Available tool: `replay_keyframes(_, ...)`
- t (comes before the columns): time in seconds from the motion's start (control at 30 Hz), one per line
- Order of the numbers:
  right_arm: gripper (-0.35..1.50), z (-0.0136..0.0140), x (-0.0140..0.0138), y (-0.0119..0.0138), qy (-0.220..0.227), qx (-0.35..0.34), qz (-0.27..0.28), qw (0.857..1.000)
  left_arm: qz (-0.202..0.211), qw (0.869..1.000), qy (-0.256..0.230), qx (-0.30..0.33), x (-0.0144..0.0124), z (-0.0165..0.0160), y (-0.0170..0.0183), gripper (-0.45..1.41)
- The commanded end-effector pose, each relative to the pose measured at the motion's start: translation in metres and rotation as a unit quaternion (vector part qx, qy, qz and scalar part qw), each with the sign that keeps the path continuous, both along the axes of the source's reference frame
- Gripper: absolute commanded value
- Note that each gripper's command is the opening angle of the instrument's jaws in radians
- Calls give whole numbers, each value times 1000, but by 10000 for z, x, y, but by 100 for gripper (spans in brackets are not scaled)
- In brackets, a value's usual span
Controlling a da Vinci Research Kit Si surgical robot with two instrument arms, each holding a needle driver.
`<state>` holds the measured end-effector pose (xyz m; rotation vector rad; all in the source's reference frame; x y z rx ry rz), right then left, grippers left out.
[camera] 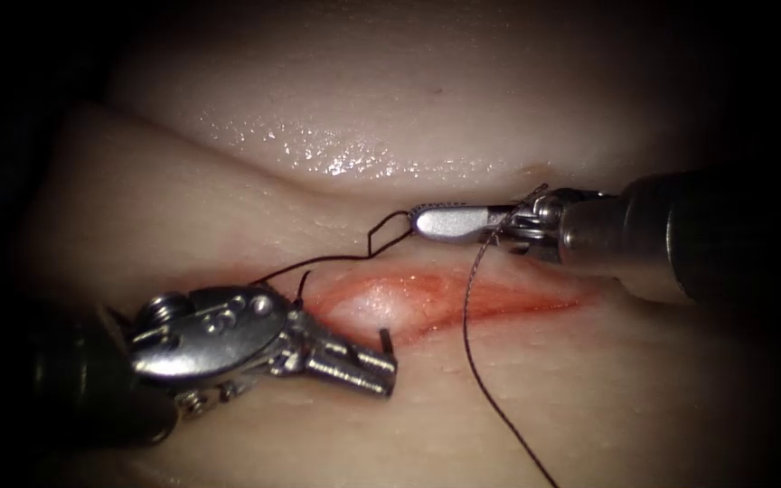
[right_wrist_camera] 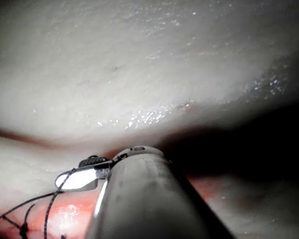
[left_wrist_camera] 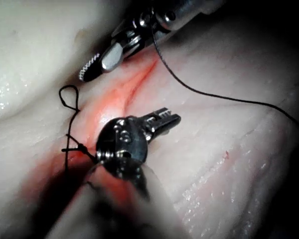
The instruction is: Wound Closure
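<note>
tissue: pale, glistening pork slab [camera: 427, 99] with red-stained cut [camera: 445, 298] | left pincer [camera: 368, 361]: ribbed steel, at cut's left end, closed on short dark needle stub [camera: 385, 339] | right pincer [camera: 436, 221]: serrated steel, above cut, open, at thin dark thread [camera: 472, 343] | needle's curve hidden.

- The thread [camera: 465, 316] runs down off the endoscope view's lower edge, so its far end cannot be followed.
- Where the thread meets the right tool [camera: 449, 222], it passes in front of the wrist hardware; whether the open fingers grip it cannot be told.
- A short dark stub [camera: 385, 339] stands by the left tool [camera: 368, 366]; needle or thread end, too small to tell.
- In the right wrist view, the shaft [right_wrist_camera: 149, 199] hides most of the cut [right_wrist_camera: 65, 216].
</note>
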<state>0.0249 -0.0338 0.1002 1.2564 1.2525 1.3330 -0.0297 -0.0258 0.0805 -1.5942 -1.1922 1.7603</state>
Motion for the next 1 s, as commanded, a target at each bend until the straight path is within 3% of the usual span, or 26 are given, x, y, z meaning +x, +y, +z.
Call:
replay_keyframes(0.03, 126, 5, 3, -2, 1, -1, -9, 1000, 7, 1000, -8, 5, -2, -3, -7, -45)
replay_keyframes(0.07, 126, 5, 2, -2, -2, -10, -11, 1000, 11, 1000, -12, 7, -1, -7, -8, -45)
replay_keyframes(0.2, 116, 5, -5, 3, -43, -174, -26, 983, -9, 999, 0, -43, 10, -32, -6, -45)
replay_keyframes(0.23, 116, 5, -6, 6, -51, -208, -29, 976, -13, 998, 5, -60, 12, -36, -4, -45)
replay_keyframes(0.3, 123, 5, -13, 30, -84, -303, -63, 947, -32, 990, 36, -134, 17, -54, 2, -45)
replay_keyframes(0.33, 129, 4, -16, 43, -97, -340, -75, 932, -37, 980, 64, -185, 17, -60, 6, -45)
replay_keyframes(0.37, 119, 1, -20, 53, -102, -365, -74, 922, -40, 969, 92, -226, 16, -64, 9, -45)
replay_keyframes(0.4, 114, -2, -23, 58, -106, -370, -73, 920, -40, 961, 108, -253, 16, -65, 10, -45)
replay_keyframes(0.43, 113, -8, -29, 69, -124, -384, -66, 912, -48, 944, 136, -298, 16, -67, 13, -45)
replay_keyframes(0.57, 118, -34, -40, 96, -158, -395, -59, 903, -48, 914, 173, -364, 17, -68, 19, -45)
replay_keyframes(0.6, 123, -41, -40, 101, -165, -391, -59, 904, -47, 905, 182, -380, 18, -68, 21, -45)
replay_keyframes(0.67, 126, -66, -34, 107, -135, -365, -47, 920, -46, 877, 214, -427, 18, -67, 27, -45)
replay_keyframes(0.7, 116, -73, -30, 105, -124, -343, -49, 930, -45, 869, 219, -441, 17, -66, 28, -45)
replay_keyframes(0.73, 101, -90, -20, 99, -104, -257, -52, 959, -47, 858, 228, -458, 15, -65, 30, -45)
replay_keyframes(0.8, 99, -104, -7, 92, -85, -223, -56, 969, -44, 847, 233, -476, 13, -64, 32, -45)
replay_keyframes(0.83, 101, -113, 4, 85, -72, -197, -59, 976, -38, 831, 244, -498, 11, -64, 34, -45)
replay_keyframes(0.87, 101, -113, 4, 85, -72, -197, -59, 976, -38, 831, 244, -498, 11, -64, 34, -45)
replay_keyframes(0.93, 86, -128, 25, 72, -61, -123, -76, 988, -32, 817, 256, -516, 7, -62, 31, -45)
replay_keyframes(1.0, 84, -130, 33, 64, -67, -109, -102, 986, -29, 810, 263, -524, 5, -60, 25, -45)
